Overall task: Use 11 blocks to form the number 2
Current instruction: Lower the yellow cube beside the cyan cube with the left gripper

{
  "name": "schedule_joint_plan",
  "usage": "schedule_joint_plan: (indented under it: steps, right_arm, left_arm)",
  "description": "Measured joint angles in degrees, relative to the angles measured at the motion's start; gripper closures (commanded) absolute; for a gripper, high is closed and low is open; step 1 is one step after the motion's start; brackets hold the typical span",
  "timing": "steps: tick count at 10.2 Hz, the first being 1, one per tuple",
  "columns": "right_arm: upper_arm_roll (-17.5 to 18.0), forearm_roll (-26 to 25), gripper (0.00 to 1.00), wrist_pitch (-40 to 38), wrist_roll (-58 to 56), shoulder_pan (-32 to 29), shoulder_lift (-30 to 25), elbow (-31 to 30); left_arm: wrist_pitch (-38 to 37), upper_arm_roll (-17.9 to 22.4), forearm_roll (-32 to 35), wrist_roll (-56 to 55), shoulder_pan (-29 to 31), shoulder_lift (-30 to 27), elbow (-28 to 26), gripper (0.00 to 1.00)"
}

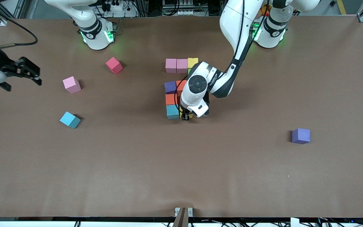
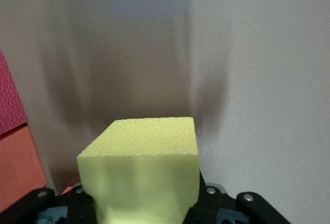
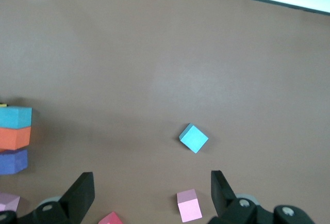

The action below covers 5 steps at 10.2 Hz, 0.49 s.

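My left gripper [image 1: 186, 117] is down at the table in the middle, shut on a yellow block [image 2: 142, 167] that sits right beside a teal block [image 1: 172, 111]. The partly built number 2 [image 1: 175, 88] runs away from the front camera: teal, orange [image 1: 170, 99], purple [image 1: 170, 87] with another orange [image 1: 181, 84], then two pink blocks [image 1: 176, 65] and a yellow one [image 1: 193, 62]. The left arm hides its middle part. My right gripper [image 1: 27, 71] hangs open and empty over the right arm's end of the table, still moving.
Loose blocks lie toward the right arm's end: a red one [image 1: 114, 65], a pink one [image 1: 72, 84] and a light blue one [image 1: 70, 119]. A purple block [image 1: 301, 136] lies alone toward the left arm's end. The table's front edge [image 1: 181, 217] is well away.
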Motion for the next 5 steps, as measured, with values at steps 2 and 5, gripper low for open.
schedule_joint_plan:
  steps: [2, 5]
  right_arm:
    - [0.11, 0.03, 0.0, -0.97, 0.2, -1.91, 0.01, 0.99]
    - [-4.21, 0.04, 0.0, -1.95, -0.67, -3.37, 0.02, 1.4]
  left_arm:
    - [-0.15, -0.08, 0.0, -0.05, 0.02, 0.58, -0.02, 0.97]
    - [-0.18, -0.44, 0.02, -0.57, 0.03, 1.32, 0.26, 0.96]
